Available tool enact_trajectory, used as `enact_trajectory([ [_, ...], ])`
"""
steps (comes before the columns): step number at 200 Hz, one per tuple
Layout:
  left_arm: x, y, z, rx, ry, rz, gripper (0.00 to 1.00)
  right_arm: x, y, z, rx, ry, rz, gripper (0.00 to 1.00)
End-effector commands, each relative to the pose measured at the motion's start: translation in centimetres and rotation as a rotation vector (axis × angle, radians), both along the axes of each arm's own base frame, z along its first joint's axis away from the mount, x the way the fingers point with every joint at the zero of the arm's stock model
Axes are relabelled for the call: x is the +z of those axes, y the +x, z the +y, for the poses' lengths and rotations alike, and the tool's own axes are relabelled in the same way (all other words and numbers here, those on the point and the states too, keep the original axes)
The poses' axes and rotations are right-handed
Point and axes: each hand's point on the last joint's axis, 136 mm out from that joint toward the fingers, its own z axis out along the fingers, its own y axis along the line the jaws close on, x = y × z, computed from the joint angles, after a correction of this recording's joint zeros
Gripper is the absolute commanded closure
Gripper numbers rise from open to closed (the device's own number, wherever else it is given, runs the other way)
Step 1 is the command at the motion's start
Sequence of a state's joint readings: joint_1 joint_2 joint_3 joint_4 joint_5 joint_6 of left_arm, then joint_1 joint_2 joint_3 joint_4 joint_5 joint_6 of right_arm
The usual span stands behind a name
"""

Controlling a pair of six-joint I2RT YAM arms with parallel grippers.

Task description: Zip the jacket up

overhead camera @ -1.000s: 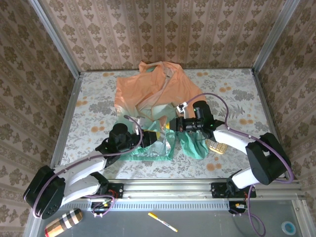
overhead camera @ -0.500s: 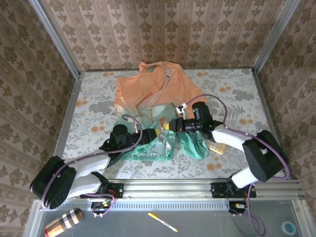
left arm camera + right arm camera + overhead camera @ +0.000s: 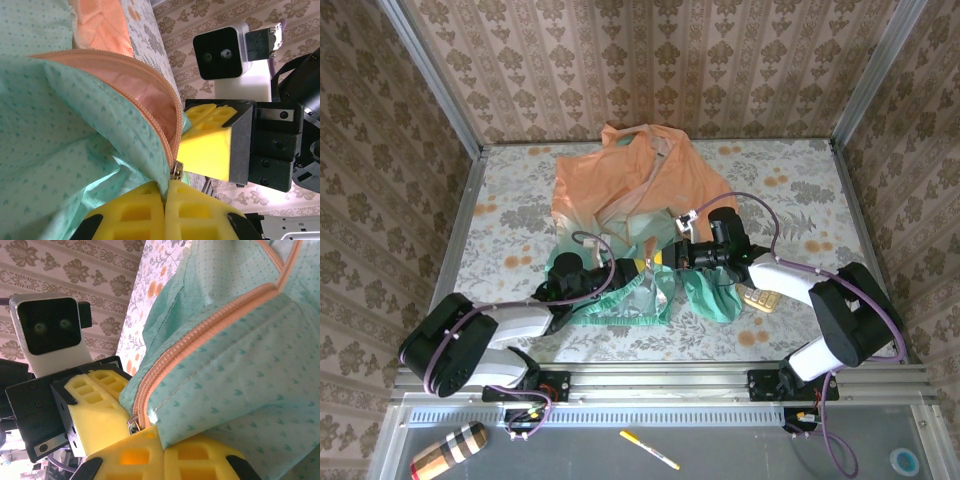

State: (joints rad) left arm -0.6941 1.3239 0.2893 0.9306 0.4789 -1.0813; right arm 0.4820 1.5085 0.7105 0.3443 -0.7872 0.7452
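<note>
As left hand (image 3: pixel 165 199) and right hand (image 3: pixel 159 446) pinch it, the jacket (image 3: pixel 620 180) lies crumpled.

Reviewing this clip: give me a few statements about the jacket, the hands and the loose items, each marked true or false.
1. The left hand and the right hand are both closed on the jacket at its teal hem, next to the zipper. True.
2. The jacket is zipped up to the collar. False: its front lies open, with the lining showing.
3. A calculator lies on the table beside the right arm. True.
4. The pen lies on the jacket. False: it lies on the grey ledge in front of the arm bases.
5. The jacket's orange end points toward the arms. False: the orange end lies toward the far wall and the teal hem toward the arms.
</note>
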Motion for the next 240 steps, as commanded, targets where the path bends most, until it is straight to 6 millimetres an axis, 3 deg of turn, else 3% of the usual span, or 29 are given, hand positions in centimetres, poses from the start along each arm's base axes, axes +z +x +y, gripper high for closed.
enact_trajectory([
  [1,0.1,-1.2,-0.3,-0.058,0.032,0.005,1.00,-0.4,-0.1,0.2,0.006,0.001,0.022,1.00],
  [44,-0.7,-2.6,0.4,-0.100,0.171,0.046,1.00,-1.0,0.1,0.2,0.004,-0.034,0.019,1.00],
  [72,-0.8,-3.1,1.1,-0.109,0.253,0.106,1.00,-0.5,-0.3,0.0,0.024,-0.058,-0.031,0.66],
  [97,-0.5,-3.5,1.5,-0.129,0.315,0.155,1.00,1.2,-1.1,-0.6,0.050,-0.113,-0.140,0.53],
  [105,-0.3,-3.5,1.6,-0.132,0.327,0.163,1.00,1.0,-1.4,-0.7,0.066,-0.157,-0.173,0.52],
  [110,0.0,-3.4,1.6,-0.133,0.331,0.162,1.00,2.0,-1.8,-0.9,0.071,-0.175,-0.227,0.52],
  [147,1.1,-2.8,1.8,-0.120,0.355,0.169,1.00,0.9,-4.2,-1.3,0.146,-0.455,-0.454,0.58],
  [178,1.6,-2.6,1.5,-0.124,0.358,0.181,1.00,1.5,-5.9,0.3,0.194,-0.492,-0.606,0.64],
  [240,2.5,-2.4,0.9,-0.137,0.341,0.171,1.00,0.6,-5.6,2.5,0.272,-0.521,-0.626,0.61],
])
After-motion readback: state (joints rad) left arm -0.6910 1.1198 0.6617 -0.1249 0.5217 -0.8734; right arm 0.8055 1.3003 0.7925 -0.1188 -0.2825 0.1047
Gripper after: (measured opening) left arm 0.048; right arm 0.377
